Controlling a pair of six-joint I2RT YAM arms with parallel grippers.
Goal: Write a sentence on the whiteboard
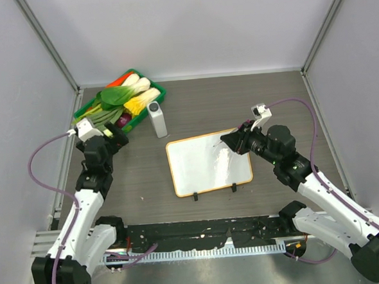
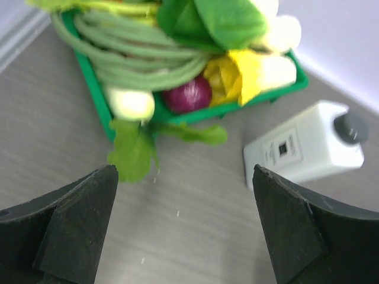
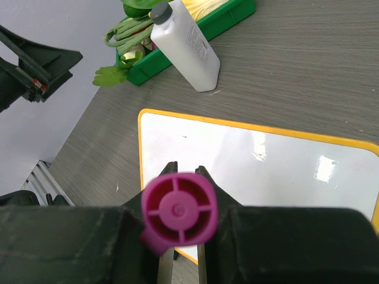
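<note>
Here the right jaws are pinched on a marker point(image 3: 179, 212). Its magenta plastic butt, round with a moulded cross of ribs, faces the wrist camera between two matte black fingers point(image 3: 284, 242). The barrel runs away from the camera, down toward the board, and its tip is hidden, so I cannot tell whether it touches.

Just past the marker lies the whiteboard point(image 1: 207, 166), flat on the counter point(image 1: 270, 98), which is grey-brown with a fine wood grain. The board is a smooth, glossy white rectangle with patches of glare, bound by a thin orange frame with rounded corners. It sits in the middle of the counter between the two arms. Its long axis runs left to right, with the right end turned a little away from the arm bases. Two small black clips point(image 1: 195, 195) stand on its near long edge. The right jaws hang over its far right corner. I cannot make out any writing on the face.

The left jaws are spread wide, with blunt black fingers point(image 2: 71, 231) at either side of bare counter and nothing between them. Ahead of them is a green plastic tray point(image 2: 95, 97) heaped with long green stalks, leaves, a purple onion point(image 2: 188, 94) and something yellow. Beside the tray is a white, boxy bottle point(image 2: 305, 145) with a grey cap, which the top view shows standing upright.
</note>
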